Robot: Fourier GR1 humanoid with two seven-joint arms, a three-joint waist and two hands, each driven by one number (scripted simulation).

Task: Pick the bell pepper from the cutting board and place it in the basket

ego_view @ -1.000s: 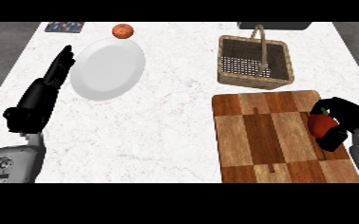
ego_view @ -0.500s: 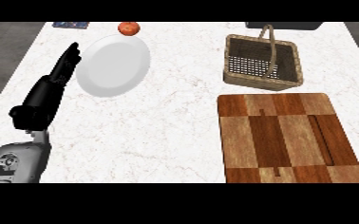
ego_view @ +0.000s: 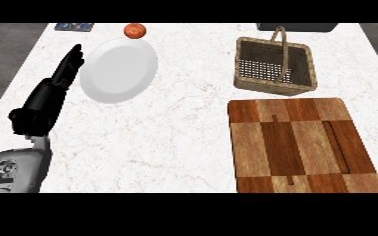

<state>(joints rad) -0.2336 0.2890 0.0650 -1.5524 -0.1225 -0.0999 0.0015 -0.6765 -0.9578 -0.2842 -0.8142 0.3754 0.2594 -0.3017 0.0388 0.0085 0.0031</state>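
The wooden cutting board [ego_view: 294,142] lies at the lower right of the counter with nothing on it. A woven basket [ego_view: 275,66] with an upright handle stands just behind the board, and I see nothing inside it. No bell pepper shows anywhere in this view. My left hand [ego_view: 52,92] rests open at the left edge, fingers straight and pointing up beside the white plate. My right hand is out of the picture.
A white plate [ego_view: 119,69] lies at the upper left of the marble counter. A small red-orange fruit [ego_view: 134,30] sits behind it near the back edge. A dark object [ego_view: 297,26] shows at the back right, and a patterned item [ego_view: 74,26] at the back left.
One second ago my right hand was at the board's right edge, curled on a red pepper. Hand and pepper have since left the view. The left hand stays put.
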